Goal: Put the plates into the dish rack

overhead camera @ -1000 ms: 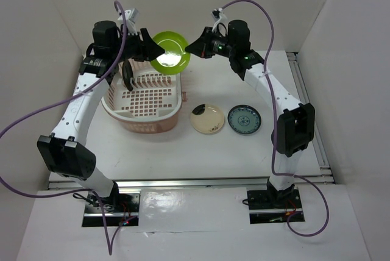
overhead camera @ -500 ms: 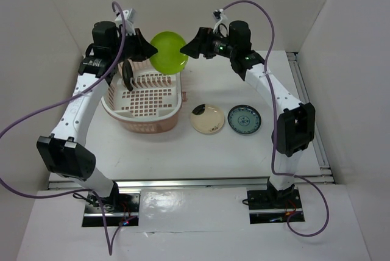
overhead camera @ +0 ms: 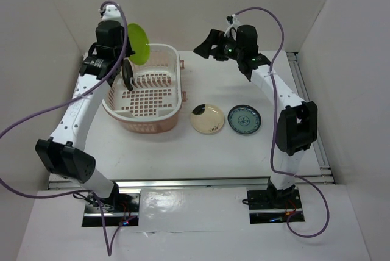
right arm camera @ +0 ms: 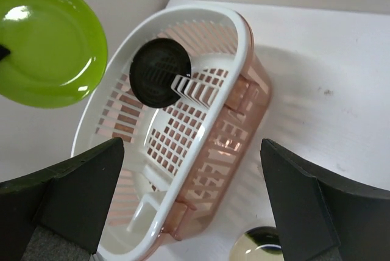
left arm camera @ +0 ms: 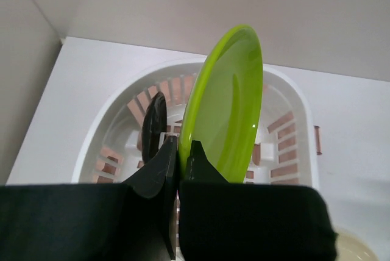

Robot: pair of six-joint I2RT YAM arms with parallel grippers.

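**Desk:** From above?
**Photographer:** The left pincer clamps the lime green plate on edge over the far end of the dish rack. A second ago the right pincer gripped it; now its jaws gape, empty.
**Desk:** Left wrist?
**Photographer:** The fingers pinch the rim, and the black plate stands in the rack just to their left.
**Desk:** Right wrist?
**Photographer:** The rack lies beyond its spread fingers.

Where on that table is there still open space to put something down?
The broad strip of table in front of the rack, the cream plate and the blue plate is bare. So is the rack's floor beside the black plate. It's tight between rack and cream plate.
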